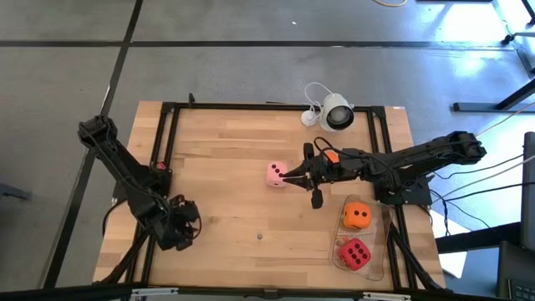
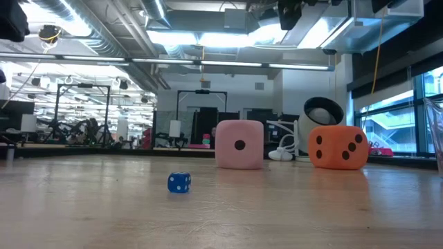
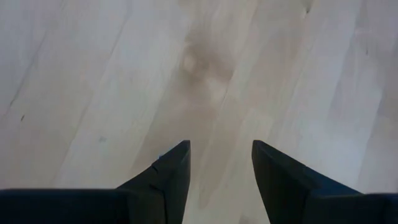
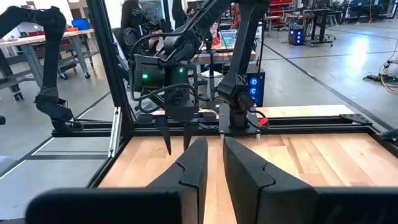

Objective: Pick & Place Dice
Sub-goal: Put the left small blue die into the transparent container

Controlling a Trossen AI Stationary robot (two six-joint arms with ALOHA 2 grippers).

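Hidden first: an orange die (image 1: 332, 155) sits behind the right arm in the high view, only a sliver showing beside the forearm; the low view shows it whole (image 2: 338, 146), pips facing the camera. The right wrist view shows none of the dice, only bare table (image 4: 323, 155) past its own fingers (image 4: 194, 163) and the left arm across the table. The low view shows neither gripper whole. The clear tray (image 1: 380, 251) at the table's near right corner is hard to trace; only a faint outline shows.

Right gripper (image 1: 298, 176) reaches toward the table's middle, tips at the pale pink die (image 1: 277, 174). From above it seems to touch the die's right side, but contact can't be confirmed. In its wrist view the fingers stand narrow, a slim gap between them, nothing held.

Pink die stands on the wood near centre, one pip facing the low camera (image 2: 239, 144). A second orange die (image 1: 357, 216) and the red die (image 1: 354, 253) lie to the right front, well apart from the gripper, red one in the tray, orange one at its far edge.

Left gripper (image 1: 180, 226) waits low at the left front, fingers (image 3: 168, 177) moderately apart over bare wood, empty.

Small blue die (image 2: 179, 182) sits alone front of centre. White round camera (image 1: 338, 113) at the far edge.
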